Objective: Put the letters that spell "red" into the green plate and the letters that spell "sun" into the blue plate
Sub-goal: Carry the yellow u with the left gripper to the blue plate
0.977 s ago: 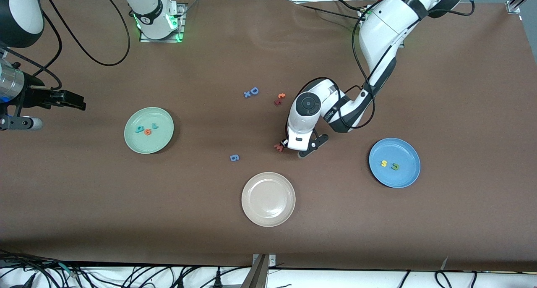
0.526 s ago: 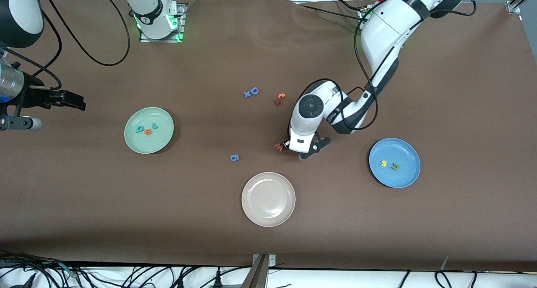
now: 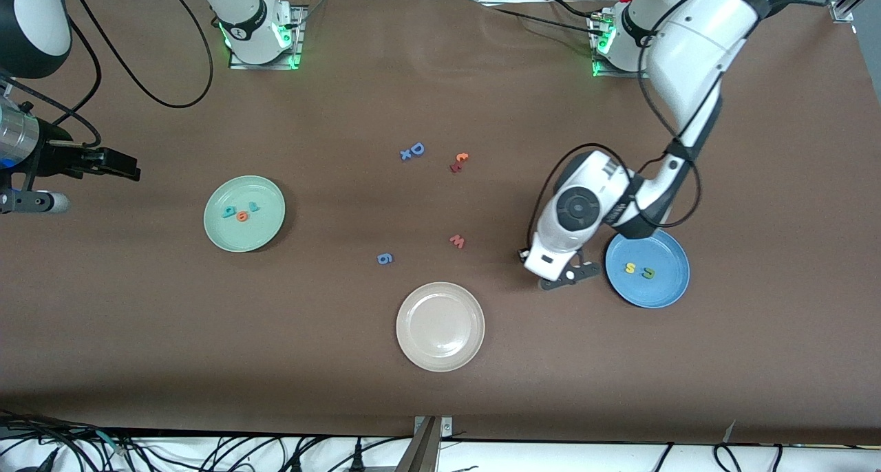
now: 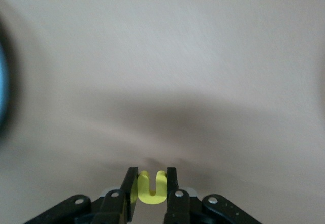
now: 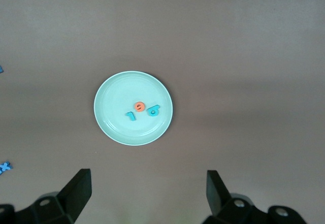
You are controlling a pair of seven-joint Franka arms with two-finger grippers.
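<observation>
- Step in hand: carry of the last "sun" letter. The left gripper (image 3: 550, 274) is clenched on the yellow "u" (image 4: 152, 187); the left wrist view shows the letter pinched upright between the two fingers (image 4: 172, 188), prongs pointing away from the palm.
- Position: the left gripper hangs over bare table just beside the blue plate (image 3: 671, 290), on the side toward the right arm's end; it is not yet over the plate.
- Blue plate contents: yellow "s" (image 3: 629, 268) and dark green "n" (image 3: 648, 273), lying side by side near the middle.
- Green plate (image 3: 227, 234) holds teal "r" (image 3: 254, 207), orange "e" (image 3: 241, 216) and teal "d" (image 3: 228, 212); "red" judged complete.
- Right gripper (image 5: 147, 188): jaws spread wide, nothing held, waiting high over the table by the green plate.
- Next move, as judged: shift the left gripper over the blue plate, lower close to its surface, release clear of the "s" and "n".
- Left on the table: red "w" (image 3: 457, 241), other loose letters, beige plate (image 3: 440, 348).
</observation>
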